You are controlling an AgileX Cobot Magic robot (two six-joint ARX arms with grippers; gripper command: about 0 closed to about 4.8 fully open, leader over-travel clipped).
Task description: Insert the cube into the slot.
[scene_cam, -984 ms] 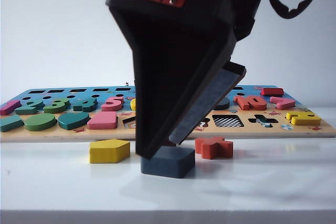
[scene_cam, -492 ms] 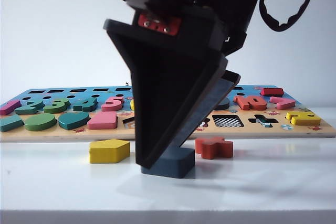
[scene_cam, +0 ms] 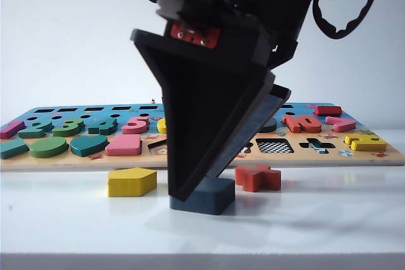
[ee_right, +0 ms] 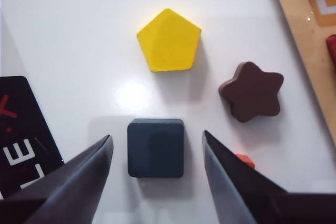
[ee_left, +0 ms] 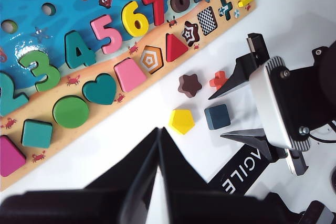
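Over the white table, the right gripper [ee_right: 156,153] stands wide, straddling the cube [ee_right: 156,147] untouched; left gripper [ee_left: 159,145] closed.

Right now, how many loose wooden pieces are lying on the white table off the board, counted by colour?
Dark blue: 1, the square block, between the open fingers of the right tool.
Yellow: 1, the pentagon.
Dark brown: 1, the star.
Red-orange: 1, the cross.
Total: 4.
The left tool hangs shut, away from them.

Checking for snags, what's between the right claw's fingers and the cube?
Only bare table: the right wrist view shows open right claw straddling the cube, gaps both sides.
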